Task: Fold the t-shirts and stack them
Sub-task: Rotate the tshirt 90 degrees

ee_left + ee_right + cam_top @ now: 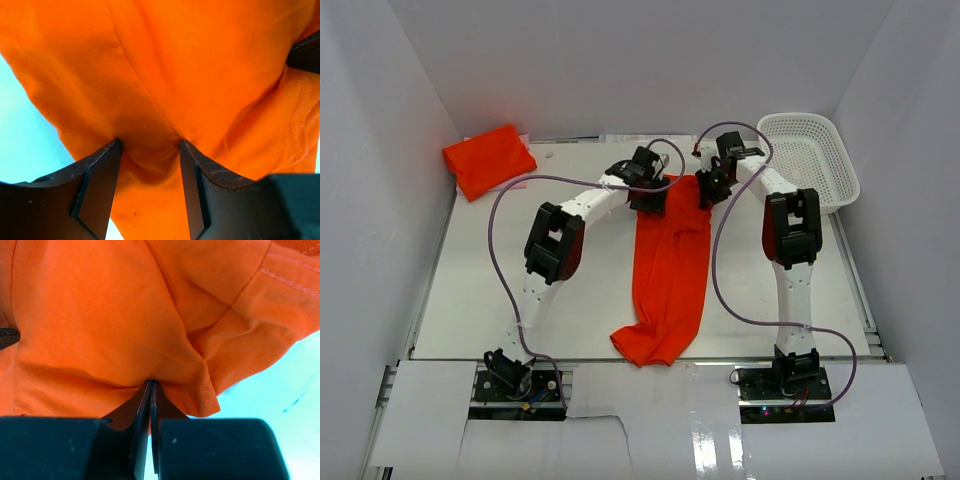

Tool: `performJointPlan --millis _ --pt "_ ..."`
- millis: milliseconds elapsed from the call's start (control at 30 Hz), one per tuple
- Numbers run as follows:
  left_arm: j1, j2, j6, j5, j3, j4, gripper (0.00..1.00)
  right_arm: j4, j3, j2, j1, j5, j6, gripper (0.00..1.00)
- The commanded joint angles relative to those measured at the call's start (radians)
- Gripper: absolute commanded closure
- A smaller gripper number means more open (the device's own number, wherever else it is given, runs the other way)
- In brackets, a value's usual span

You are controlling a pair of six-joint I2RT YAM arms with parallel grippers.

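Orange-red stretched t-shirt [670, 275] filling most of both wrist views, so no telling sleeve from body up close. Nearest the arm bases, its bottom end crumpled in a heap by the front edge of the table [490, 280], then running as a narrow strip up the middle. At the far end of that strip, left gripper [648, 198] with jaws standing fairly wide over the fabric, and just beside it the right gripper [708, 195] with jaws pinched right together on a stitched hem corner. Can't make out the collar, hidden under the two wrists. Further back, far left corner, a folded t-shirt [490, 158] lying well apart. Far right corner, white mesh basket [812, 160], near rim partly behind the right arm.
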Motion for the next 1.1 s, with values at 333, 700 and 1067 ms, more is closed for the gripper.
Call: performJointPlan --millis 333,700,1067 --pt "0.149 0.109 -0.060 -0.059 0.032 0.003 0.39 0.082 0.280 0.217 -0.008 0.013 0.001 0.91" --pt "0.230 0.155 -0.054 -0.051 0.083 0.013 0.38 0.250 0.273 0.187 -0.006 0.010 0.007 0.85" --pt "0.239 -0.023 0.005 -0.132 0.262 -0.011 0.33 0.367 0.265 0.031 -0.006 0.010 0.019 0.14"
